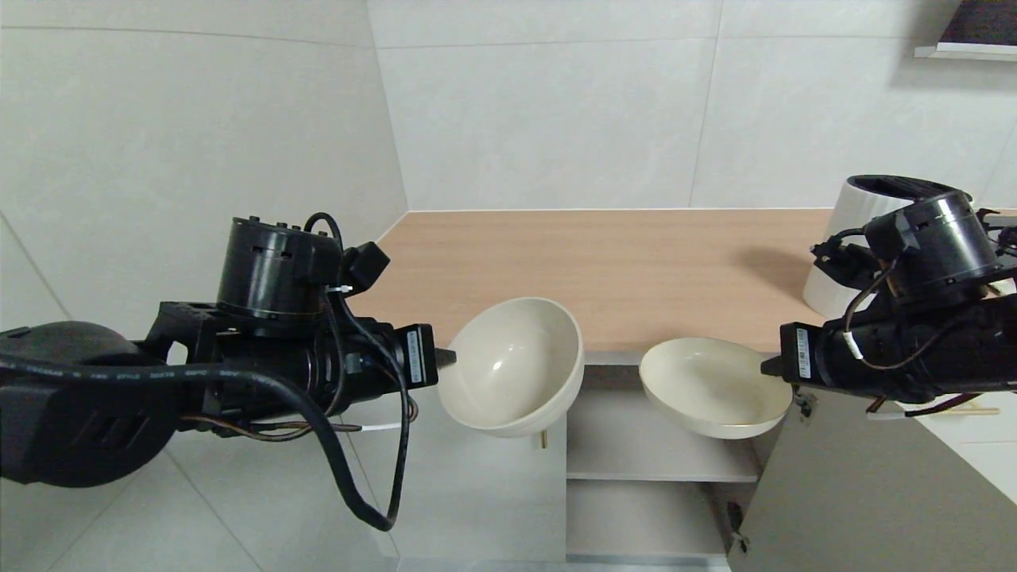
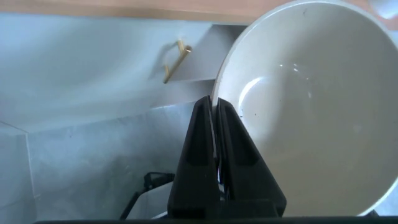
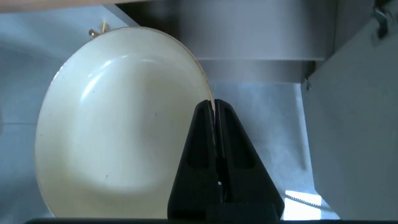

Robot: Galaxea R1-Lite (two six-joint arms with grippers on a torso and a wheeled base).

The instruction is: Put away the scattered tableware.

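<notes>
My left gripper (image 1: pixel 446 357) is shut on the rim of a deep cream bowl (image 1: pixel 512 365), held tilted in the air in front of the wooden counter's edge. In the left wrist view its fingers (image 2: pixel 217 124) pinch the bowl (image 2: pixel 311 106) by the rim. My right gripper (image 1: pixel 769 366) is shut on the rim of a shallower cream bowl (image 1: pixel 711 385), held nearly level over the open cabinet. The right wrist view shows that bowl (image 3: pixel 118 124) clamped at its edge between the fingers (image 3: pixel 214 124).
Below the wooden counter (image 1: pixel 620 262) an open cabinet (image 1: pixel 659 445) shows two shelves, its door (image 1: pixel 858 492) swung out on the right. A brass handle (image 2: pixel 176 59) sits on the closed door at left. A white cylindrical appliance (image 1: pixel 866 230) stands on the counter at right.
</notes>
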